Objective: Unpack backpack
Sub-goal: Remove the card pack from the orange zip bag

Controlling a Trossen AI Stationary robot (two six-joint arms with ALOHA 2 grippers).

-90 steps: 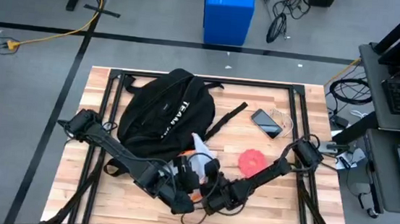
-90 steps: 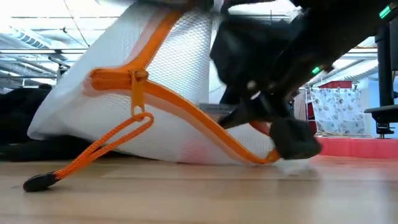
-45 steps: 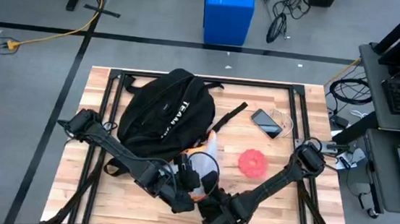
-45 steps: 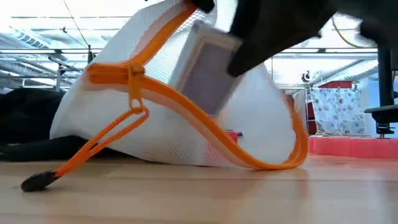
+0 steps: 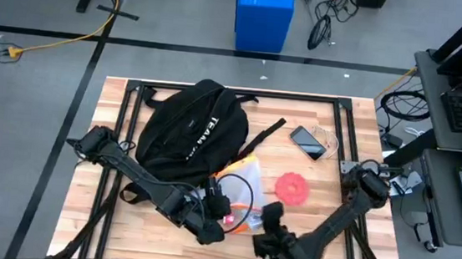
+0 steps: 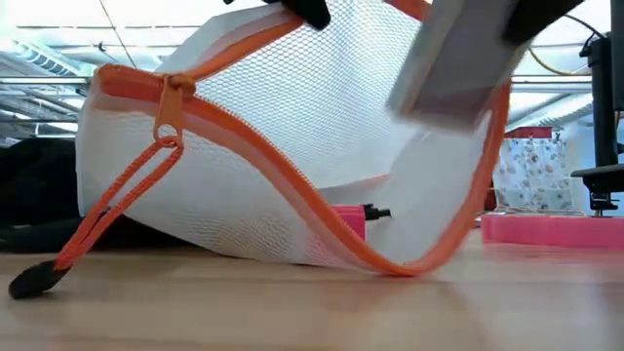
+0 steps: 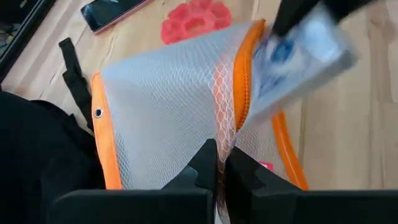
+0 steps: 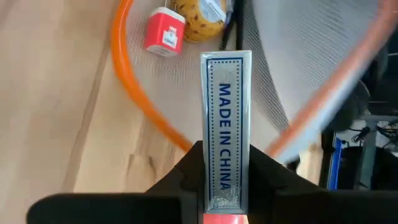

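Observation:
The black backpack (image 5: 191,130) lies on its back at the table's far left. In front of it a white mesh pouch with an orange zipper (image 5: 238,193) rests on the table by its bottom, mouth gaping toward the near right. My left gripper (image 7: 219,165) is shut on the pouch's upper lip. My right gripper (image 8: 225,183) is just outside the mouth, shut on a flat grey-white box (image 8: 225,118) printed "MADE IN CHINA". A small red-and-white item (image 8: 165,31) and a yellow one (image 8: 200,11) lie inside the pouch. My left gripper pinches the pouch's mesh beside the orange zipper edge (image 7: 231,127) between its two fingers; layers cannot be told. That lip (image 6: 292,39) is held up while the pouch's bottom stays on the table, so the mouth stands open. My right gripper pinches the box's two broad faces near its near end (image 8: 225,165) between its fingers (image 8: 186,177). The box's narrow printed edge faces the wrist. The box (image 6: 458,58) is lifted clear of the table and tilted.
A pink round piece (image 5: 293,188) lies right of the pouch and a black phone (image 5: 307,142) with a cable beyond it at the far right. A backpack strap (image 5: 266,134) trails across the wood. Bare wood shows along the near right.
My right gripper has drawn back out of the pouch toward the table's right and risen, bringing the flat box clear of the mouth. The pouch's mouth has spread wider, its upper lip held by my left gripper.

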